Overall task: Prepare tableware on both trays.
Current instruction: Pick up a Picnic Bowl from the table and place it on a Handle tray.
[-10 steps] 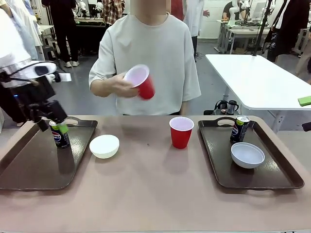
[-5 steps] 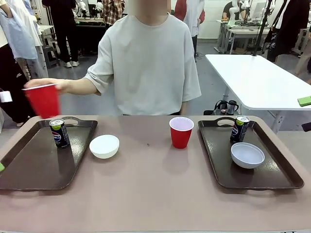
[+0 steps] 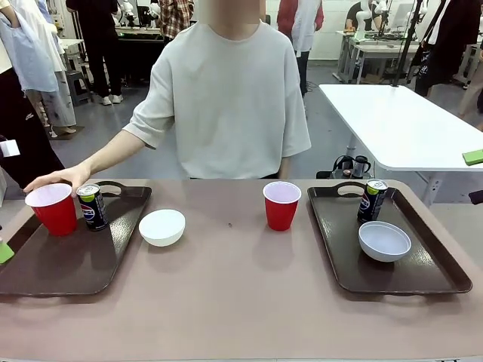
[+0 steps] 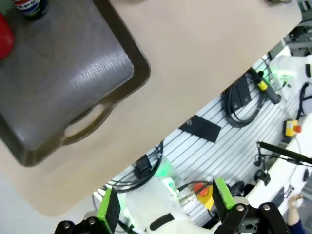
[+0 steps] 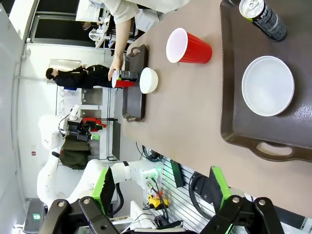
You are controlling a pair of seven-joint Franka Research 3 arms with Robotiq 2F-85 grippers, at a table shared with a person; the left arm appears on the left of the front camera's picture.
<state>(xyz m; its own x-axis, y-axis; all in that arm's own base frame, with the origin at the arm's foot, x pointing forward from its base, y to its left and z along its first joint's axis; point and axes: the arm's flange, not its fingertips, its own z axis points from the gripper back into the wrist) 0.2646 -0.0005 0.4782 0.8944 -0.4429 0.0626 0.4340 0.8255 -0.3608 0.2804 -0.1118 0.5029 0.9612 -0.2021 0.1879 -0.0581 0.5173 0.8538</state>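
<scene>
Red cup (image 3: 53, 211) on left tray (image 3: 68, 264), well apart from left gripper (image 4: 165, 204)

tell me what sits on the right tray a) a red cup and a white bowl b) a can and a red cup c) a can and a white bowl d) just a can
c: the right tray holds a Pepsi can and a white bowl, while the nearest red cup stands on the table outside the tray's rim.
</scene>
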